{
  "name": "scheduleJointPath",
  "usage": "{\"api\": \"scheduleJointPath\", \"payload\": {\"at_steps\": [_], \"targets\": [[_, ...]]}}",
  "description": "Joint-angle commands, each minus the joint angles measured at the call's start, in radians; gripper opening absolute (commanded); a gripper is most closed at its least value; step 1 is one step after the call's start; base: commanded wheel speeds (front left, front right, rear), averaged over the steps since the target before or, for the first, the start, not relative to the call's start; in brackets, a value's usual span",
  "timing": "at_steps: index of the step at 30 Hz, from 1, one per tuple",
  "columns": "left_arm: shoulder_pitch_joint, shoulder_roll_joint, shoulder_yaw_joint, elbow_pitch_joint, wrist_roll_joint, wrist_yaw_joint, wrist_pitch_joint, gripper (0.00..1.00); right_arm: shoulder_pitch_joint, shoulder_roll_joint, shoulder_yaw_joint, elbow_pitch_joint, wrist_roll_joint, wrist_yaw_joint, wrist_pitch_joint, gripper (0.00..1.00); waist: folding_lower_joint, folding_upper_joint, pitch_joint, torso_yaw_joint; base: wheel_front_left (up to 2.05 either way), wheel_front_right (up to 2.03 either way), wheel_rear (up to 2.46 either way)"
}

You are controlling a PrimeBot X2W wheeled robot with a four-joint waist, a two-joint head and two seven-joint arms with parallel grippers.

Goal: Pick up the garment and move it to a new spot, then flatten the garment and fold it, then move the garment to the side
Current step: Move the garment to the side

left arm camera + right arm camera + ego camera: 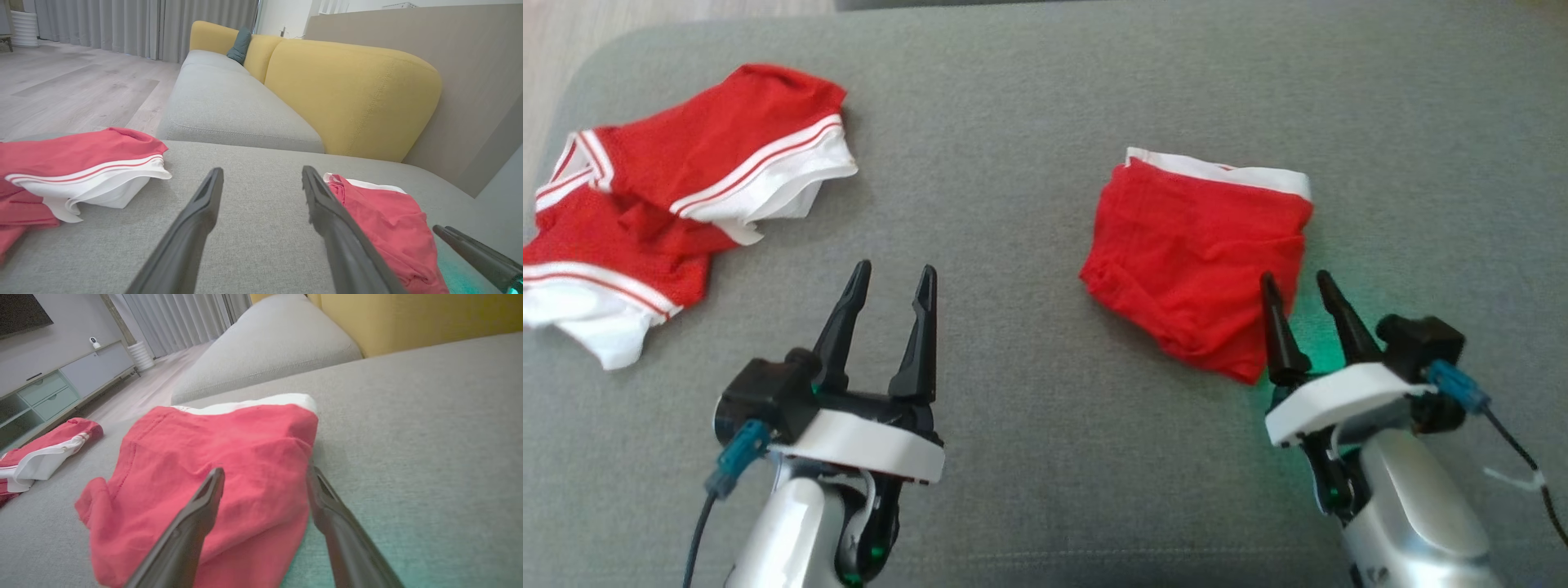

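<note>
The garment [1192, 245] lies folded into a compact red square with a white band along its far edge, on the right of the grey cushion [1013, 163]. My right gripper [1295, 278] is open, its fingertips over the garment's near right corner and holding nothing. In the right wrist view the garment [212, 449] spreads under and ahead of the open fingers [265, 470]. My left gripper [895, 269] stands open over bare cushion, left of the garment [388, 220].
Another pair of red shorts with white stripes [670, 188] lies crumpled at the cushion's far left. A yellow backrest [351, 90] rises behind the seat. Wooden floor [61, 90] lies beyond the left edge, with a low cabinet [49, 392] farther off.
</note>
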Motion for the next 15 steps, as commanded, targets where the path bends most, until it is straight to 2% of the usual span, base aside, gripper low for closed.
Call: {"api": "scheduleJointPath", "payload": {"at_steps": [1, 8, 13, 14, 15], "targets": [[-0.045, 0.008, 0.023, -0.032, 0.005, -0.008, -0.005, 1.00, -0.054, -0.001, 0.033, 0.023, 0.021, -0.001, -0.008, 1.00, 0.0000, 0.0000, 0.015, 0.017, 0.00, 0.00, 0.00], [-0.054, 0.008, 0.018, -0.031, 0.006, -0.009, -0.005, 1.00, -0.133, -0.001, 0.025, 0.176, 0.044, -0.001, -0.016, 1.00, 0.0000, 0.0000, 0.030, 0.040, 0.00, 0.00, 0.00], [-0.055, 0.008, 0.020, -0.031, 0.011, -0.012, -0.005, 1.00, -0.181, -0.001, 0.058, 0.272, 0.058, -0.001, -0.021, 1.00, 0.0000, 0.0000, 0.041, 0.049, 0.00, 0.00, 0.00], [-0.055, 0.008, 0.022, -0.031, 0.012, -0.012, -0.005, 1.00, -0.189, -0.001, 0.070, 0.287, 0.063, -0.001, -0.020, 0.57, 0.0000, 0.0000, 0.042, 0.049, 0.00, 0.00, 0.00], [-0.055, 0.008, 0.024, -0.032, 0.013, -0.012, -0.005, 1.00, -0.197, -0.001, 0.087, 0.300, 0.068, -0.001, -0.017, 0.00, 0.0000, 0.0000, 0.045, 0.048, 0.00, 0.00, 0.00]]}}
